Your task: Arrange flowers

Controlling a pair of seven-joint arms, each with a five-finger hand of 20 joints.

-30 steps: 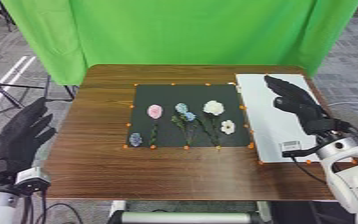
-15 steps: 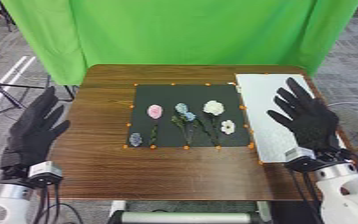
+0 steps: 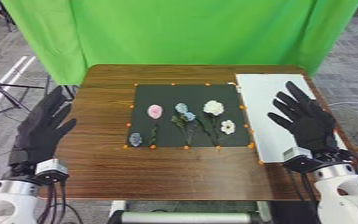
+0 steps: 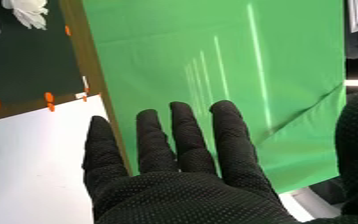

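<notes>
Hovering w/ fingers apart: R hand (image 3: 313, 131) nr white sheet (image 3: 262, 120), L hand (image 3: 38, 134) nr table (image 3: 100, 167).

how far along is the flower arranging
It looks mostly done: the pink flower, blue flowers and big white flower lie side by side on the dark mat, stems toward the robot, with the small white flower at the right. Nothing is in the left hand or right hand. Perhaps only small adjustments are left; the target layout isn't given.
</notes>
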